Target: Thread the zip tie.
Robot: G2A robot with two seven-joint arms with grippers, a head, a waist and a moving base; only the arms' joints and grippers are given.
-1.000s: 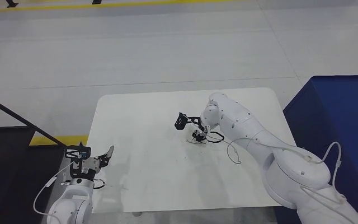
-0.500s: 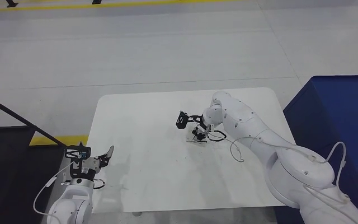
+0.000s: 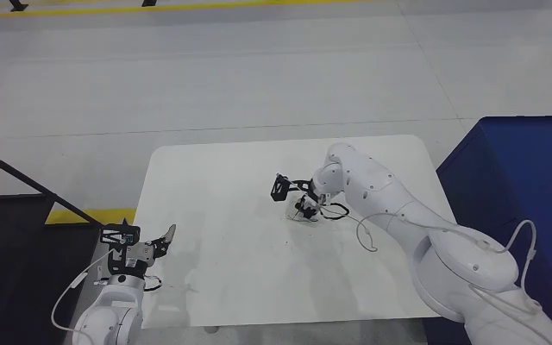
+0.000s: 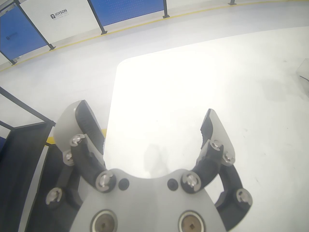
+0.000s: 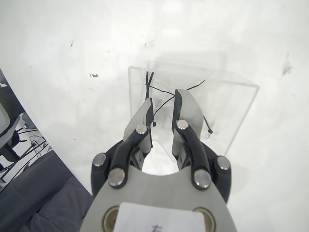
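1. Where the right arm bends down over the clear, open-topped plastic box (image 5: 237, 112) (image 3: 296, 216), the right tool (image 5: 163, 95) (image 3: 304, 207) hangs directly above the box's opening, its fingertips pointing down into it.
2. Right tool, state: the two grey fingers (image 5: 187, 107) with black pads stand parted by a narrow gap and clamp nothing. One strand of zip tie crosses that gap. Whether it touches either pad cannot be told.
3. Task's thing: several thin black plastic zip ties (image 5: 160, 90) lie loosely crossed inside the box, some strands leaning against its walls. The square head of one tie sits just beside a finger pad. The head of a second tie rests low against a wall of the box, beyond the other finger.
4. Support: the box stands upright on the white tabletop (image 3: 224, 190) (image 5: 72, 13) (image 4: 193, 85), which stretches away from the box on every side.
5. Left tool (image 4: 146, 107) (image 3: 159, 241): it is well apart from the box, off to the robot's left and nearer the robot, above the tabletop's margin. Its fingers are spread wide with nothing between them.
6. Surroundings: a dark blue block (image 3: 504, 172) stands to the robot's right of the box, past the tabletop's edge. The pale grey floor (image 3: 259, 69) lies beyond the box, and a yellow floor line (image 3: 259, 7) runs far behind it.
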